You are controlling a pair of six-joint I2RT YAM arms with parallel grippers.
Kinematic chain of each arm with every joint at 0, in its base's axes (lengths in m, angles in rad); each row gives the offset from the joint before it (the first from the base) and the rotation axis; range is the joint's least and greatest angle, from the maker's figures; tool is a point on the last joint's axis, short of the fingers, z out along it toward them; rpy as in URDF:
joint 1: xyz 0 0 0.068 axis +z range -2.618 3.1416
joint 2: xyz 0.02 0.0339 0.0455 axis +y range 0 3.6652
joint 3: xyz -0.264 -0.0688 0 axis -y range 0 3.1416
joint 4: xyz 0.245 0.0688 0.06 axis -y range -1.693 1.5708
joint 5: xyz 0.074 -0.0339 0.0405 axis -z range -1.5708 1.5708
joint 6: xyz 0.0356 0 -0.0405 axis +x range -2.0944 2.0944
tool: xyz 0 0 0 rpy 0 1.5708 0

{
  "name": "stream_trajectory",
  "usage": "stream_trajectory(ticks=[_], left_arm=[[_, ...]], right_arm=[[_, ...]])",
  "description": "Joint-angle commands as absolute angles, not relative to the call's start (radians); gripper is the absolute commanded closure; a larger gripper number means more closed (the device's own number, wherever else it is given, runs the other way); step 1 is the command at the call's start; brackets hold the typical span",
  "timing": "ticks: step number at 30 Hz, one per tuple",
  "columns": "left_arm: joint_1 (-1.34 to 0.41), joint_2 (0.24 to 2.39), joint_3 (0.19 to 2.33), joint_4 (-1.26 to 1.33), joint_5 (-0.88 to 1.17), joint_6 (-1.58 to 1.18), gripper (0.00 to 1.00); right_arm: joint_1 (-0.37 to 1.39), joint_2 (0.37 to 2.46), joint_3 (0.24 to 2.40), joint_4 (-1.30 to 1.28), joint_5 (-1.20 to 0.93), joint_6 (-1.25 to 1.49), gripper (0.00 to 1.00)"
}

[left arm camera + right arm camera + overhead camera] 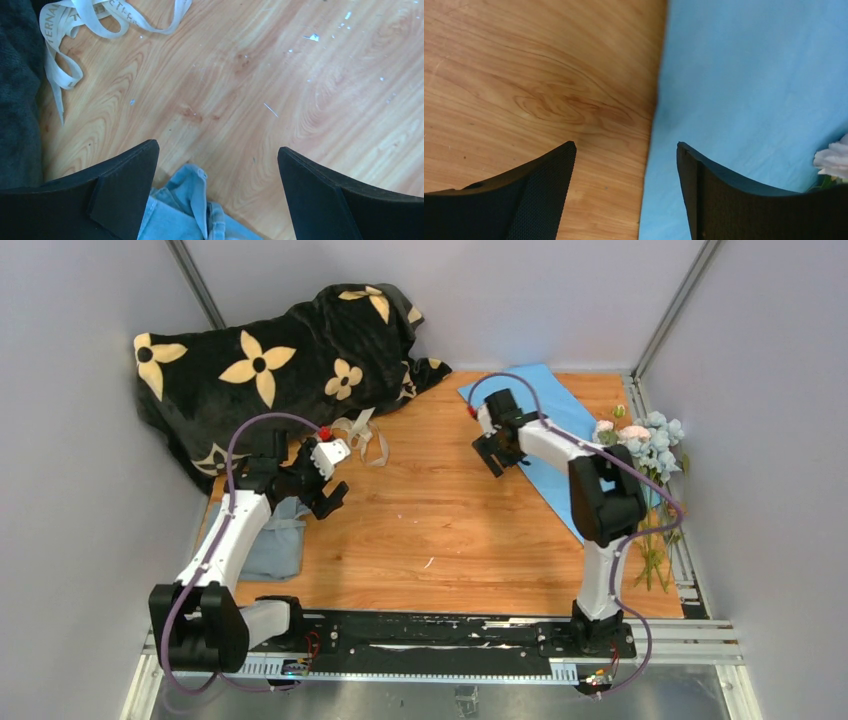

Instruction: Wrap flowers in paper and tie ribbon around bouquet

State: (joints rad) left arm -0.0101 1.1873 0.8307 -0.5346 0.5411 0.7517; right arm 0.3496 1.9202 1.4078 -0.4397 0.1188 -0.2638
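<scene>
Paper [548, 388]: light blue sheet, flat, unfolded, far right of the table [450, 530].
Flowers [648, 445]: pale blue, pink, white bunch, green stems, lying along table's right edge.
Ribbon [366, 436]: beige, loosely looped, table's far left.

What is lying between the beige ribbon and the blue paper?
Only bare wooden tabletop separates the ribbon from the paper in the top view; the right arm's open fingers hang over the paper's edge.
</scene>
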Motion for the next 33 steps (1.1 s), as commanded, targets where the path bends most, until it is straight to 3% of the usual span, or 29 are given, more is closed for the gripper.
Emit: stream_trajectory(ticks=[1,6,18,20,23,25,26,30,33], left_arm=[[-0.015,1.170,0.902,-0.709,0.555,0.777,0.00],[-0.015,1.205,0.936,-0.728,0.548,0.736,0.00],[-0.017,1.235,0.960,-0.727,0.542,0.726,0.00],[-0.017,1.237,0.960,-0.728,0.548,0.726,0.00],[-0.017,1.235,0.960,-0.727,0.556,0.723,0.00],[-0.017,1.232,0.960,-0.727,0.558,0.721,0.00],[-0.017,1.229,0.960,-0.728,0.559,0.721,0.00],[-0.017,1.216,0.965,-0.730,0.554,0.716,0.00],[-0.017,1.213,0.981,-0.738,0.555,0.707,0.00]], right_arm=[[0.433,2.038,1.517,-0.569,0.359,-0.359,0.25],[0.468,2.161,1.612,-0.515,0.504,-0.375,0.33],[0.475,2.318,1.655,-0.403,0.683,-0.468,0.40],[0.476,2.319,1.647,-0.387,0.690,-0.471,0.48],[0.474,2.319,1.636,-0.357,0.717,-0.476,0.70],[0.473,2.316,1.638,-0.347,0.731,-0.473,0.93],[0.472,2.314,1.640,-0.345,0.735,-0.467,0.99],[0.474,2.265,1.686,-0.423,0.691,-0.372,1.00],[0.482,2.174,1.734,-0.552,0.443,-0.176,1.00]])
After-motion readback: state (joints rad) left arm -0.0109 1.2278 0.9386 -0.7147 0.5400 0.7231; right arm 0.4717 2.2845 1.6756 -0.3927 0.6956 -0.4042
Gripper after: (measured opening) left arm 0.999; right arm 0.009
